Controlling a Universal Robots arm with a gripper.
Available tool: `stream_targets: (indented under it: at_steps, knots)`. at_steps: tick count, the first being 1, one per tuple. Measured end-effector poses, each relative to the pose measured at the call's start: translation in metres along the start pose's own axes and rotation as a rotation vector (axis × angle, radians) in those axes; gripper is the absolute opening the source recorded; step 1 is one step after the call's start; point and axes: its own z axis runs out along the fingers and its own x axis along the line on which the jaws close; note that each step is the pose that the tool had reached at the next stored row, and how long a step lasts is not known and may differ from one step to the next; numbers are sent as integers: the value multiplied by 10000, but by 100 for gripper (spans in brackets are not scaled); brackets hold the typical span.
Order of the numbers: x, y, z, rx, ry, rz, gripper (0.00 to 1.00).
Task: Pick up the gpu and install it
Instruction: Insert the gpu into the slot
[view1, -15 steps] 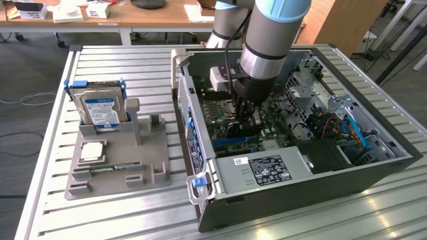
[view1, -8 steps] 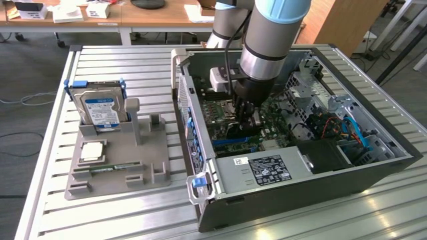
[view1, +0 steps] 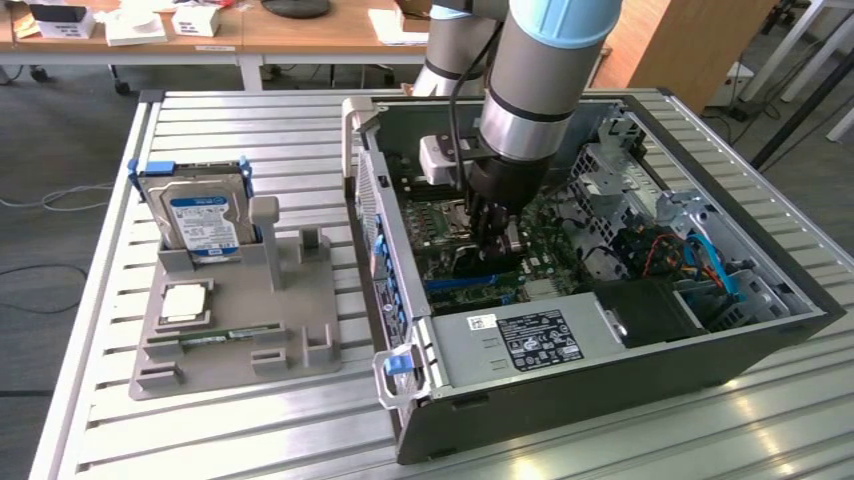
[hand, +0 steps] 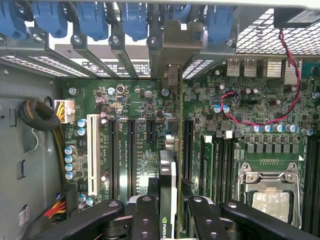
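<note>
The gpu (hand: 168, 175) is a thin dark card seen edge-on, standing upright over the green motherboard (hand: 140, 105) in line with the black expansion slots. Its silvery bracket end (hand: 172, 47) reaches the case's rear slot openings under the blue latches. My gripper (hand: 167, 222) is shut on the gpu, with a black finger (hand: 145, 220) on each side of it. In the exterior view the gripper (view1: 491, 240) is lowered inside the open computer case (view1: 747, 330), and the dark card (view1: 478, 265) hangs just above the board.
A grey fixture (view1: 300, 300) to the exterior view's left of the case holds a silver hard drive (view1: 200, 220), a processor (view1: 184, 300) and a green memory stick (view1: 220, 338). Inside the case are the power supply (view1: 534, 340), the processor socket (hand: 270, 195) and red wires (hand: 240, 120).
</note>
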Motion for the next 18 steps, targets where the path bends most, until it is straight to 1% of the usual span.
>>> stream_targets:
  at_steps: [18]
  knots:
    - [1, 33, 30, 0, 6, 0, 27]
